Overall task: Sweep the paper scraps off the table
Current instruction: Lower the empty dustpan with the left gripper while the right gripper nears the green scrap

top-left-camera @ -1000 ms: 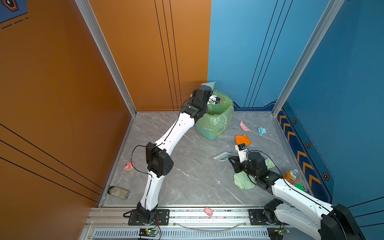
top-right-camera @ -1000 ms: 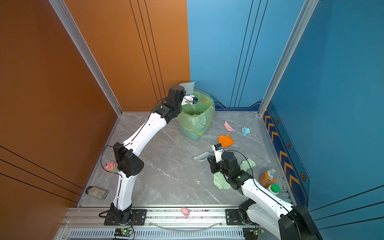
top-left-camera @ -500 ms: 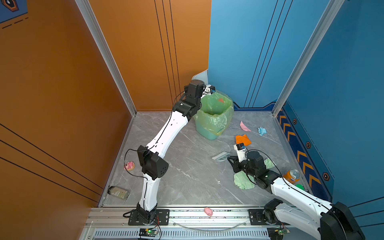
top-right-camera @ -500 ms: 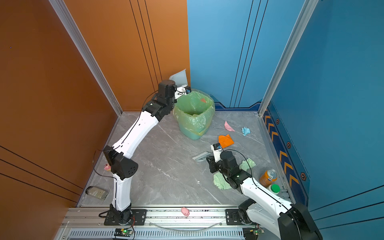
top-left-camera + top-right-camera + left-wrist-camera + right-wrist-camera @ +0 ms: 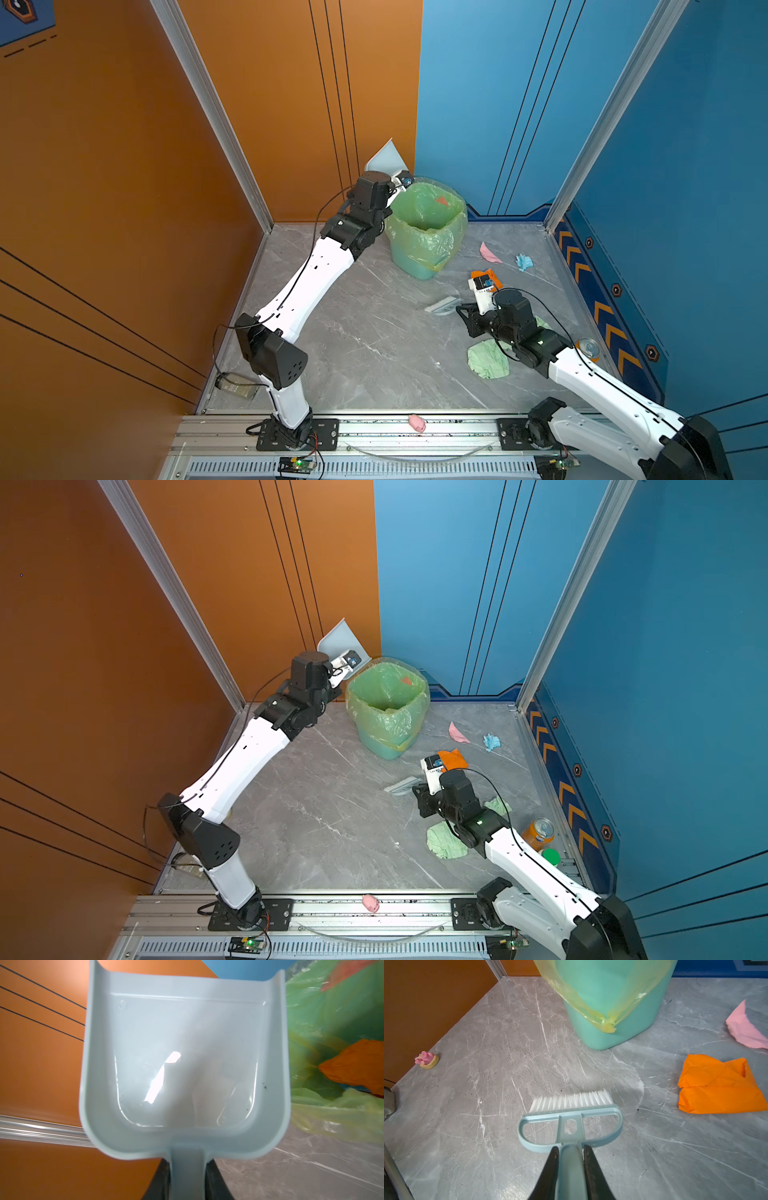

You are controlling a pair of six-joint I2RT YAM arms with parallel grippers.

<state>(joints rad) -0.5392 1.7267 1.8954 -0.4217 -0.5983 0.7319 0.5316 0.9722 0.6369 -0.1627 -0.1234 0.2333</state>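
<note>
**Top views and both wrist views: dustpan lifted beside the bin, brush low over the table.**

My left gripper (image 5: 188, 1169) is clamped tight on the handle of the pale blue dustpan (image 5: 187, 1053). In both top views the pan stands raised at upper centre, just left of the lined bin (image 5: 419, 257). Its tray looks empty apart from a few dark specks. A red scrap (image 5: 441, 201) lies inside the liner.

My right gripper (image 5: 569, 1159) is closed firmly on the handle of the brush (image 5: 571, 1113). The white bristles point toward the bin, at or just above the table (image 5: 365, 332); contact cannot be told.

The paper scraps (image 5: 488, 359) not yet swept lie in the right half of the top views:
- An orange scrap (image 5: 718, 1088) is near the brush.
- A pink scrap (image 5: 745, 1028) and a blue scrap (image 5: 524, 262) lie further up the frame.
- A large green scrap sits beside my right forearm.
- A smaller green scrap (image 5: 498, 806) is partly hidden behind that arm.

I judge the step in hand to be bringing the empty pan back down for another load. To do it well:
- I should set the front lip flat on the table, close to the orange scrap and facing the brush.
- I should hold the pan steady while the brush draws the paper in with short, low strokes.
- Thin paper probably slides or lifts easily, so slow strokes suit it.
- I should keep the pan level on the way back up to the bin.
</note>
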